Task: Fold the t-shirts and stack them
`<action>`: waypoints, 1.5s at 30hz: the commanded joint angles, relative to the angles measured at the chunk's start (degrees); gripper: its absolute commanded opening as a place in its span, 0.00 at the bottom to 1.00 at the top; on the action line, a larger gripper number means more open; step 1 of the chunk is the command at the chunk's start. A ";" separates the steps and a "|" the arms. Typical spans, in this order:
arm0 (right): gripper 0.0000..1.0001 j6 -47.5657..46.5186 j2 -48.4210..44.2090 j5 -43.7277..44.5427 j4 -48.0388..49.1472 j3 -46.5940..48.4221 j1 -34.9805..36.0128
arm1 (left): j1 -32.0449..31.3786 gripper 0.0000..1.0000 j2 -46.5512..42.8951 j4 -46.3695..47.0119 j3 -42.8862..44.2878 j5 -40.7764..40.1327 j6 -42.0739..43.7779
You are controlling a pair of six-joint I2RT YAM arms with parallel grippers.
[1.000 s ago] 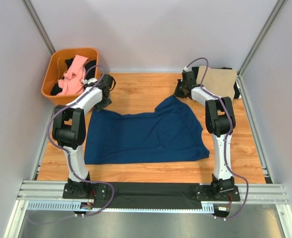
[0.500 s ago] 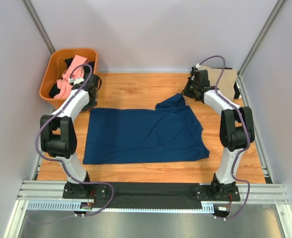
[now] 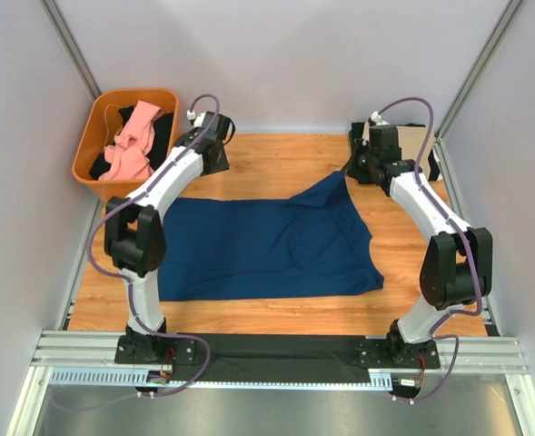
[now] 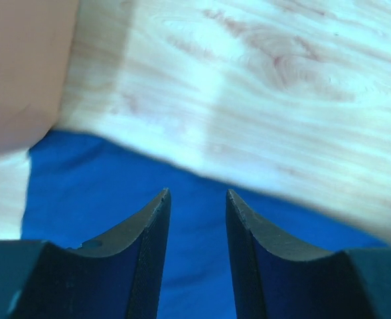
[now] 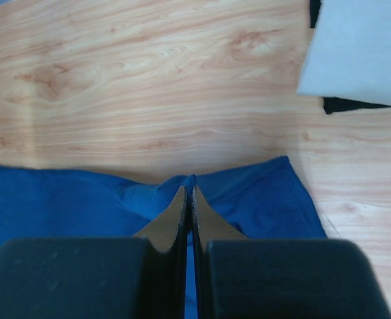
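A navy blue t-shirt (image 3: 267,245) lies spread on the wooden table, plain side up; its print is hidden. My right gripper (image 3: 351,173) is shut on the shirt's far right corner, and the cloth is pinched between its fingertips in the right wrist view (image 5: 188,189). My left gripper (image 3: 214,162) is open and empty at the back of the table. It hovers over the shirt's far left edge (image 4: 82,173), with blue cloth showing under the gap between its fingers (image 4: 152,226). A tan t-shirt (image 3: 411,145) lies folded on a black one (image 3: 433,168) at the back right.
An orange plastic basket (image 3: 90,150) stands at the back left and holds a pink t-shirt (image 3: 131,145) and black cloth (image 3: 163,127). The tan pile's corner (image 5: 361,46) lies just right of my right gripper. Grey walls enclose the table.
My left gripper has swung from beside the basket rightward to the back of the table. My right gripper has moved right and up, drawing the shirt's far right corner out.
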 commanded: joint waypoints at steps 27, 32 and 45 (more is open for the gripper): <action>0.00 -1.49 3.59 6.97 -11.13 2.05 -17.56 | 5.46 0.48 18.83 -11.65 9.07 0.53 1.22; 0.00 -1.22 3.68 4.24 -10.17 1.09 -17.56 | 6.69 0.40 22.09 -13.50 9.60 -0.44 -0.80; 0.00 -1.66 3.94 -0.07 -8.58 0.82 -16.24 | 6.25 0.49 14.89 -3.65 9.84 8.43 -0.10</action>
